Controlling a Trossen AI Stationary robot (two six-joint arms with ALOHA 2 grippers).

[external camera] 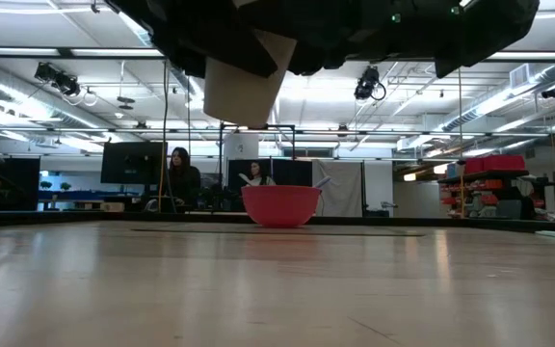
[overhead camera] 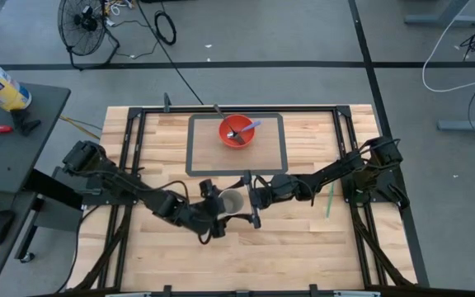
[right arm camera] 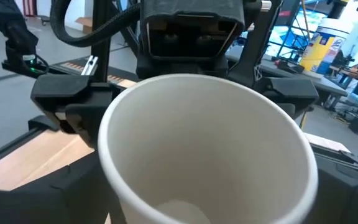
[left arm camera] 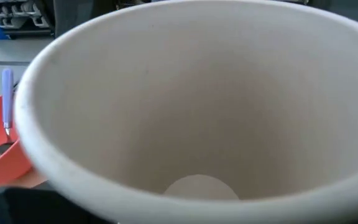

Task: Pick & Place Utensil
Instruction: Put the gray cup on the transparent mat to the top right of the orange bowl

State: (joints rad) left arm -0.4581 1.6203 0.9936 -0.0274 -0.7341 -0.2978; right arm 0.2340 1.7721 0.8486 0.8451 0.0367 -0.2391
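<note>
Utensils [overhead camera: 243, 130] in bowl [overhead camera: 236, 132]; left hand's fingers show around cup.

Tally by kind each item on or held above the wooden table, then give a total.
Cups: 1, a white cup held off the table
Bowls: 1, a red bowl
Utensils: 2, a purple-handled utensil and a dark-handled one in the bowl
Mats: 1, a dark-edged mat
Sticks: 1, a green stick
Total: 6

A grey floor [overhead camera: 303, 33] crossed by dark lines surrounds the wooden worktop [overhead camera: 303, 247]. A black fan [overhead camera: 85, 25] stands at the far left, near a loose black cable [overhead camera: 165, 29]. Across the room, two people [external camera: 183, 178] sit by a monitor [external camera: 128, 162] under bright ceiling lights [external camera: 66, 53].
</note>
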